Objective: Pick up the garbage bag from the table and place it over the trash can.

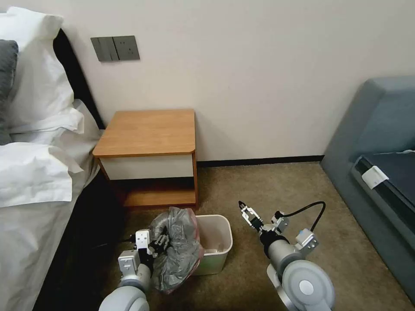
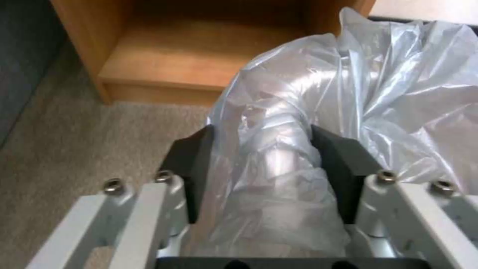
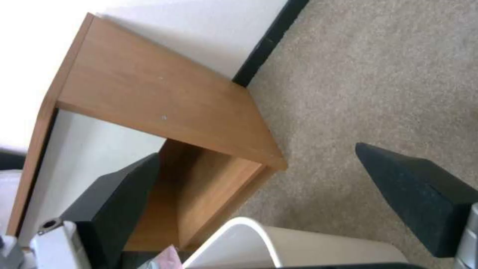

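The garbage bag [image 1: 179,248], crinkled grey plastic with a pinkish-red rim, hangs bunched over the left side of the trash can [image 1: 218,242], which stands on the carpet in front of the table [image 1: 147,134]. My left gripper [image 1: 158,244] is half open around the garbage bag [image 2: 279,157], with a thick fold between its black pads [image 2: 192,164]. My right gripper [image 1: 243,208] hovers just right of the bin, open, with nothing between its fingers [image 3: 418,194]. In the right wrist view the trash can rim [image 3: 239,235] and the table [image 3: 159,97] lie ahead of it.
A bed with white pillows [image 1: 34,172] stands close on the left. A blue-grey sofa [image 1: 380,164] fills the right side. Open carpet [image 1: 276,190] lies between bin and sofa. A switch panel [image 1: 114,47] is on the wall.
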